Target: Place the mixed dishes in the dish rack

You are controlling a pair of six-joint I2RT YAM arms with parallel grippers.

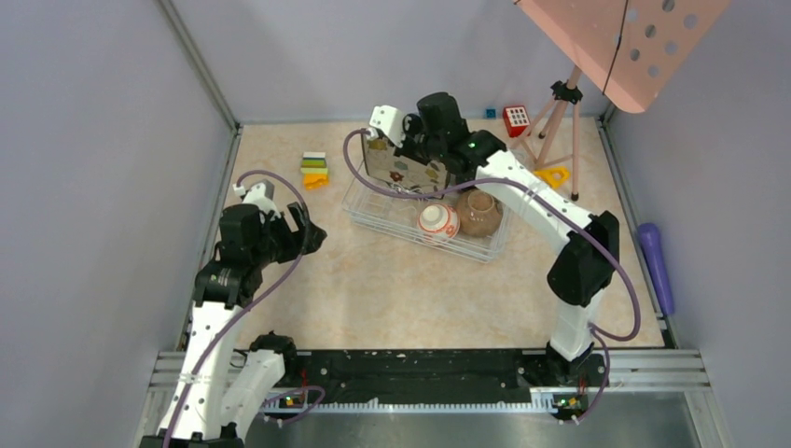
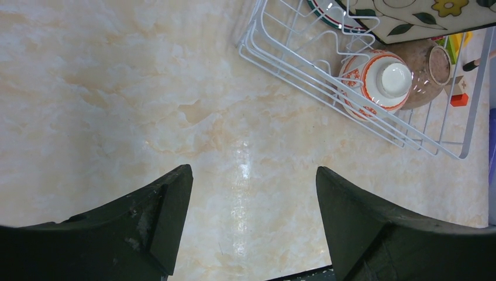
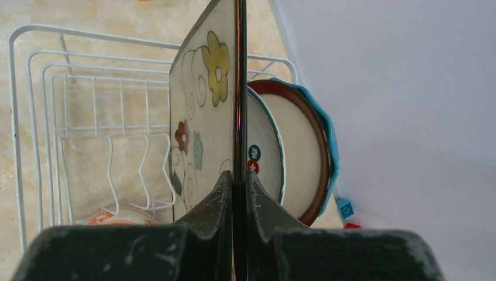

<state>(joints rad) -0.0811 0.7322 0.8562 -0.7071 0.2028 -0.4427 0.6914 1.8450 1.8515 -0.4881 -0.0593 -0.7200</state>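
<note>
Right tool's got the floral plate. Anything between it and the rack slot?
Nothing visible. The square floral plate is held on edge over the dish rack, with the standing plates close beside it and bare dividers on its other side. Its lower edge is in view, clear of the right tool.

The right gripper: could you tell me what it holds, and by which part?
The right gripper clamps the square floral plate by its rim.

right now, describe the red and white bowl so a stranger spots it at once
Find the white wire dish rack in the middle of the marble-look table. At its near right end two bowls lie side by side. Yours is the left one, the red-and-white ceramic bowl, patterned in red with its foot ring up, unlike the plain tan bowl beside it.
</note>
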